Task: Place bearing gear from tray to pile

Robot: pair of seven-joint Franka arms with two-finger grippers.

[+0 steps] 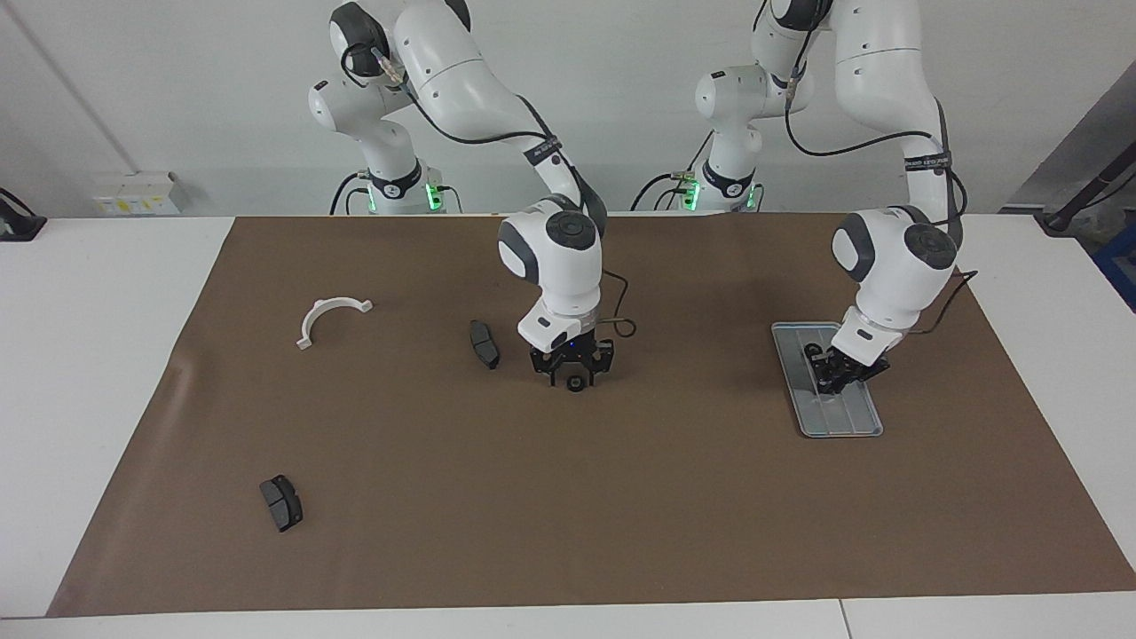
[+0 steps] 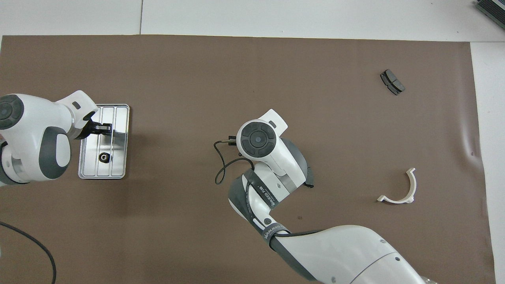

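Observation:
The silver tray lies on the brown mat toward the left arm's end of the table; it also shows in the overhead view. One small black bearing gear lies in the tray. My left gripper is low over the tray, beside that gear. My right gripper is down at the mat in the middle of the table, open, with another black gear between its fingertips. The overhead view hides that gripper under its arm. No cluster of gears shows.
A dark brake pad lies beside the right gripper, toward the right arm's end. A second brake pad lies farther from the robots. A white half-ring bracket lies toward the right arm's end.

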